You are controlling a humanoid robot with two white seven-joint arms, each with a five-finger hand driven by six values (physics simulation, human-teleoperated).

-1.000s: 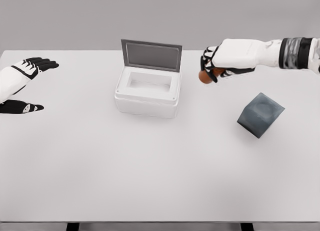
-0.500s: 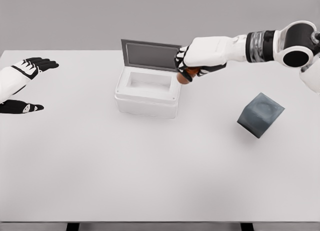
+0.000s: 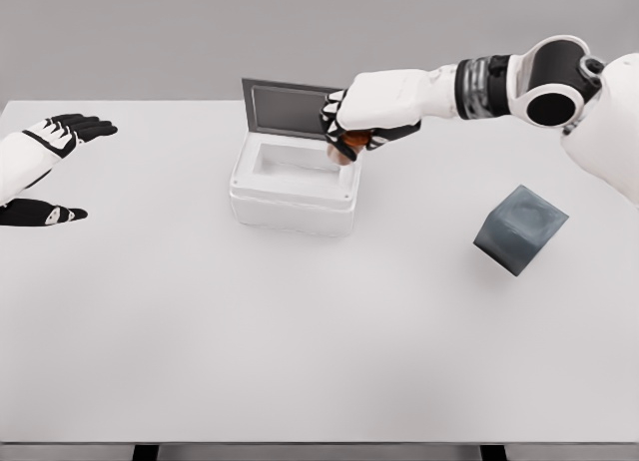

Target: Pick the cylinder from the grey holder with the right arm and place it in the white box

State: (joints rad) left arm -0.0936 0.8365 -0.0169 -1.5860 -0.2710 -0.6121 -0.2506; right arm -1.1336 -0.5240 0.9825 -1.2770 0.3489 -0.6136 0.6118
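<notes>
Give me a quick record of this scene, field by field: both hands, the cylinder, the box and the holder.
right hand: shut on cylinder, above box's right rim
cylinder: orange-brown, held, not in box yet
box: white, lid open, standing up at the back
holder: grey, tilted, right side of table, no cylinder in it
left hand: open, far left, idle

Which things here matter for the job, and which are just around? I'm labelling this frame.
In the job: cylinder, held by the right robot hand; white box, lid up; grey holder, tilted.

Just around: left robot hand, open at the table's left edge.
</notes>
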